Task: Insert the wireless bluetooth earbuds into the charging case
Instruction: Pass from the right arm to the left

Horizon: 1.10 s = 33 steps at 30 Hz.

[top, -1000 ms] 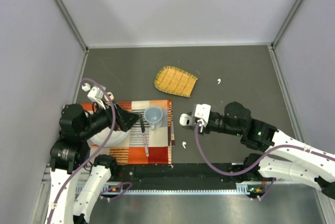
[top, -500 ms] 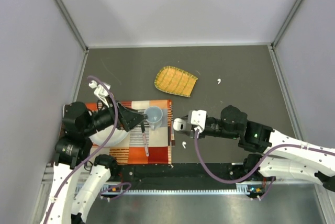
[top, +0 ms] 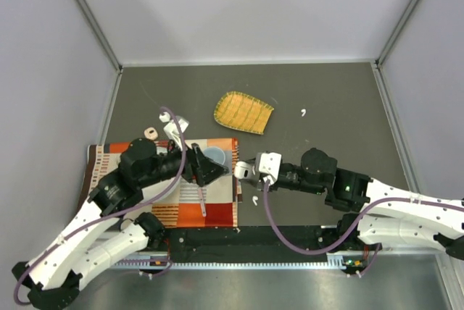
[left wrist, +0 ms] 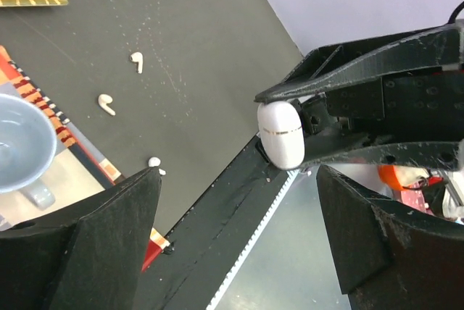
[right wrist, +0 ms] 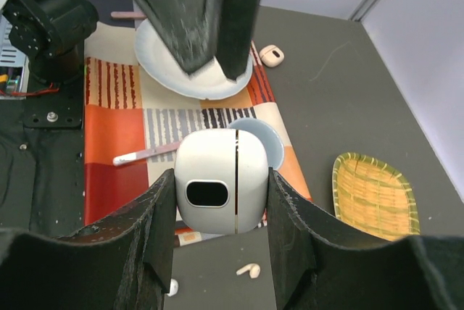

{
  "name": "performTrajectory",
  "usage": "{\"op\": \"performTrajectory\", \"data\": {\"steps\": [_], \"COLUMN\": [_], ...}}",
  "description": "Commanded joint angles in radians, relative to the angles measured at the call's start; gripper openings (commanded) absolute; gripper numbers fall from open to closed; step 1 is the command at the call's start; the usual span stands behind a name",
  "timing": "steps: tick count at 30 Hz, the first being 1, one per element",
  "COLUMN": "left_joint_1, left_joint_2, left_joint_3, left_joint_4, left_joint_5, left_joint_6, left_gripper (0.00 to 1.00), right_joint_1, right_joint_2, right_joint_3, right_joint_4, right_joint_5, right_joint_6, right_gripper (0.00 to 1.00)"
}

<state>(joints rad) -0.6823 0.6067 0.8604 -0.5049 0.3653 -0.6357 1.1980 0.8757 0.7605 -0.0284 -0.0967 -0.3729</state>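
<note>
The charging case (right wrist: 221,181) is a small white, rounded box with a thin seam running round it and a dark oval window on the face turned to the right wrist camera. The right gripper (top: 244,171) has it clamped between its two fingers, lifted off the surface (top: 326,100), just right of the mat's right edge. The case's lid looks closed.

The wireless bluetooth earbuds are tiny white comma-shaped pieces. Four can be counted on the dark surface: one far right (top: 304,113), two beside the mat's right edge (left wrist: 106,103), and one just near of the held case (top: 255,199).

The left gripper (top: 210,171) hangs over the mat with its jaws spread wide and nothing between them, pointing right toward the case.

One patterned orange, red and white mat (top: 217,212) lies at the near left. On it stand one pale blue cup (top: 214,156), one white plate (right wrist: 165,64) and two slim utensils (top: 201,198). One yellow woven tray (top: 243,112) lies farther back, and one small pinkish round thing (top: 151,133) sits off the mat's far left corner.
</note>
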Motion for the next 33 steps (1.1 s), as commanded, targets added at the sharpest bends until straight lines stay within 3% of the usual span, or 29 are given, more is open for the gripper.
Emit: {"op": "performTrajectory", "data": {"steps": [1,10,15,24,33], "left_joint_1": [-0.117,-0.191,-0.203,-0.212,-0.214], "left_joint_2": [0.064,0.134,0.143,0.15,0.172], "left_joint_3": [0.014,0.008,0.002,-0.004,0.003], "left_joint_4": [0.126,0.22,0.22,0.218,0.216], "left_joint_5": [-0.159,-0.233,-0.2,-0.092,-0.088], "left_joint_6": [-0.019,-0.022,-0.036,-0.05,-0.041], "left_gripper": [0.93,0.78,0.73,0.72,0.57], "right_joint_1": [0.041,0.058,0.058,0.06,0.066], "right_joint_2": [0.009,0.008,-0.004,0.0,-0.009], "right_joint_3": [0.042,0.034,0.014,0.005,0.0], "right_joint_4": [0.094,0.108,0.13,0.116,0.122], "right_joint_5": [0.026,0.055,0.083,0.138,0.112], "right_joint_6": [0.011,0.032,0.035,-0.001,-0.012], "right_gripper": [0.0,0.0,0.0,0.0,0.0]}}
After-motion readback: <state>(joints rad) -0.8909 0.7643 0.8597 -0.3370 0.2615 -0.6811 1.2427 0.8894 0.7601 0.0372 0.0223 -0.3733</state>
